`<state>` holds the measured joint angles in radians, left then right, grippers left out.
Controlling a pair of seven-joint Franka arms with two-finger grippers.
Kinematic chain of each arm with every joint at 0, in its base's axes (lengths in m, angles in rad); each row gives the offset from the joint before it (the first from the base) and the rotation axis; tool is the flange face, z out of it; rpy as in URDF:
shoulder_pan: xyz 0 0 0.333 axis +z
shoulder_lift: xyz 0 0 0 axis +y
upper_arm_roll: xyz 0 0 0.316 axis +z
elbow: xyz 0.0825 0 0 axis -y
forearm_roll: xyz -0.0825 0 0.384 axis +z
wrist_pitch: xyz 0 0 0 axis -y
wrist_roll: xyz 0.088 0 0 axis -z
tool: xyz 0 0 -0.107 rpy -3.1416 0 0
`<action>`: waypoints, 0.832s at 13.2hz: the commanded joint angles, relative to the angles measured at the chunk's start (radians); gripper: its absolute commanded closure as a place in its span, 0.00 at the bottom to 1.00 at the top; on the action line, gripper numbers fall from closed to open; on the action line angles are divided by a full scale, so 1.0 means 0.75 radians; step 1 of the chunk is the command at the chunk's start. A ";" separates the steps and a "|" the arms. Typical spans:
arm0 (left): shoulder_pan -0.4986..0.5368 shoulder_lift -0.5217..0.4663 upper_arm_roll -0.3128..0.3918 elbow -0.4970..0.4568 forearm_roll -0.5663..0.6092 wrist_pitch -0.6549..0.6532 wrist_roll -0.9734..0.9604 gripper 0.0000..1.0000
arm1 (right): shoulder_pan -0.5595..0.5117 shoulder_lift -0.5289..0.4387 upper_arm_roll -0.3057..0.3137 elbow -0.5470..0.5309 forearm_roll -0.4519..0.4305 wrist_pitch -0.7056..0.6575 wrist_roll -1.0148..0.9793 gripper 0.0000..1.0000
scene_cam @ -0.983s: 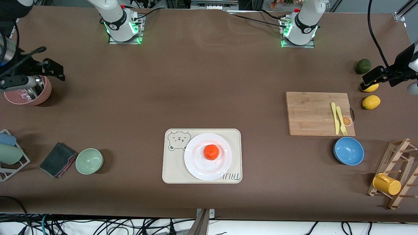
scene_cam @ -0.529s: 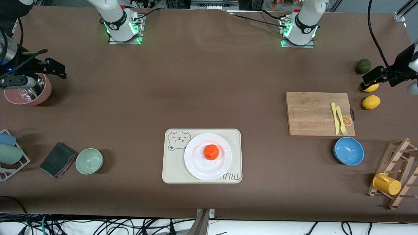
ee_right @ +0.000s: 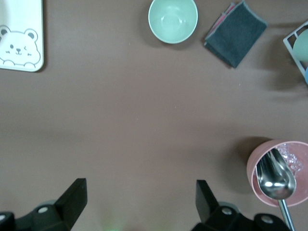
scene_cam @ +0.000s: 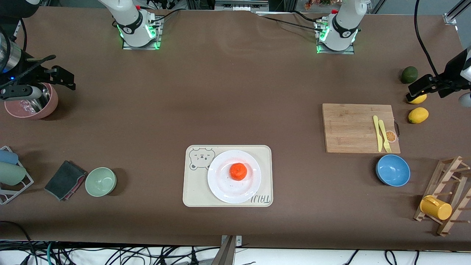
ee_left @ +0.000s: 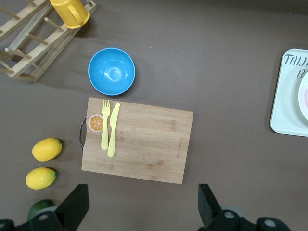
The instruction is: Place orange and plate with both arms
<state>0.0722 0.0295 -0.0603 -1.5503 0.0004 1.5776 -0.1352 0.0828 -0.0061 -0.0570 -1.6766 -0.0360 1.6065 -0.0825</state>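
The orange rests in the middle of the white plate, and the plate lies on the cream bear-printed tray near the table's front edge. In the left wrist view only a sliver of the plate shows. My left gripper hangs open and holds nothing, over the table beside the cutting board at the left arm's end. My right gripper is also open and holds nothing, up beside the pink bowl at the right arm's end. Both are far from the plate.
The cutting board carries a yellow knife and fork. Two lemons, a dark green fruit, a blue bowl and a mug rack are at the left arm's end. A green bowl, a dark cloth and a wire rack are at the right arm's end.
The right arm has shifted slightly above the pink bowl. The left arm, the orange and the plate have not moved.
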 commanded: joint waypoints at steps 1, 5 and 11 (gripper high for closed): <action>0.000 0.014 0.003 0.036 -0.025 -0.023 0.019 0.00 | 0.002 0.000 0.000 0.014 0.025 0.016 0.020 0.00; 0.002 0.014 0.003 0.036 -0.025 -0.021 0.019 0.00 | 0.000 0.006 -0.010 0.018 0.087 0.010 0.128 0.00; 0.002 0.014 0.003 0.036 -0.025 -0.021 0.019 0.00 | 0.000 0.018 -0.006 0.029 0.073 0.008 0.108 0.00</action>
<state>0.0722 0.0295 -0.0603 -1.5503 0.0004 1.5776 -0.1352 0.0827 -0.0033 -0.0598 -1.6766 0.0076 1.6236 -0.0075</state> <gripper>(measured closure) 0.000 0.000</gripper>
